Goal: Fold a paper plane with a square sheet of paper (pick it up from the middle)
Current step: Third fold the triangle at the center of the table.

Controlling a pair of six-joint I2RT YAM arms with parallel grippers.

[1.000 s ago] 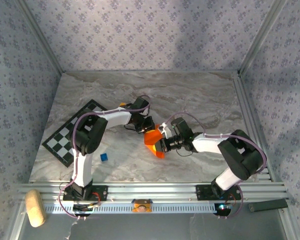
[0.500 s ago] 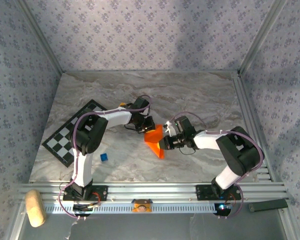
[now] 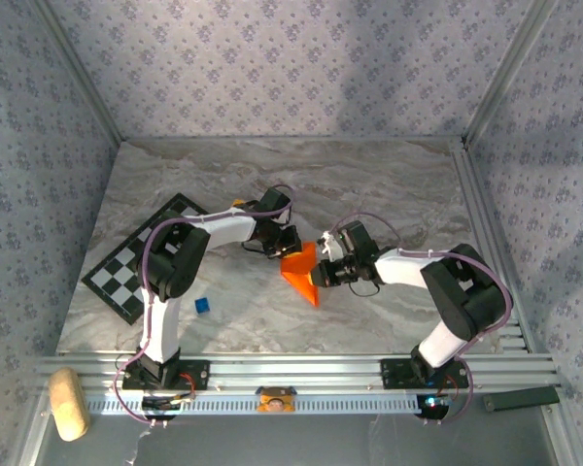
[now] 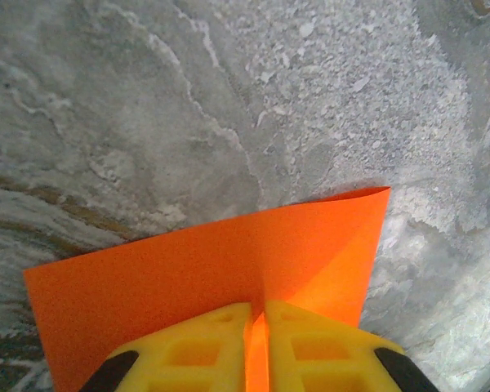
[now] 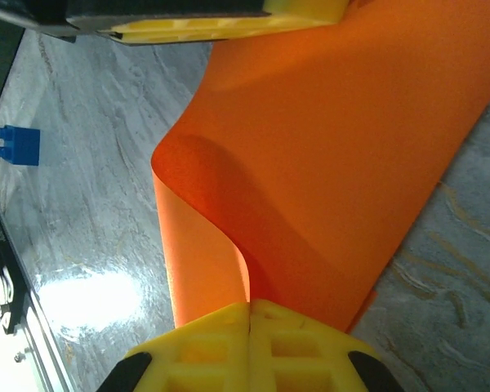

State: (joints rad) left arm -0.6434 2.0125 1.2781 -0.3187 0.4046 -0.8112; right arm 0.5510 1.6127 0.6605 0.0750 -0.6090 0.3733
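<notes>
**Top external view: sheet pinched by both my grippers, mid-fold**

1. Location. The square sheet of paper (image 3: 299, 272) sits near the middle of the table (image 3: 389, 194), between my two wrists. It is raised and bowed rather than lying flat. I cannot tell whether its lowest corner touches the surface.

2. Left gripper (image 3: 290, 245). On the left wrist camera, my left gripper (image 4: 257, 314) has its yellow fingers closed almost together, with a thin strip of orange between them. I am pinching the sheet (image 4: 204, 253) along a crease line. The rest of the sheet extends beyond my fingertips, above the marble.

3. Right gripper (image 3: 316, 275). On the right wrist camera, my right gripper (image 5: 249, 310) is fully closed on the opposite edge. The sheet (image 5: 335, 147) curls up out of the pinch in a soft roll and runs towards my left fingers (image 5: 229, 20) at the top of that view.

4. Purpose, in my judgement. Holding two edges keeps thin paper from sagging or sliding, so one half can be brought over the other. The bow suggests a fold being formed, with no dart shape yet.

5. Surroundings. The blue cube (image 3: 203, 305) and the checkered board (image 3: 136, 267) lie well apart to my left.

6. Risk. Uneven pull could skew the crease or tear the edge.
</notes>
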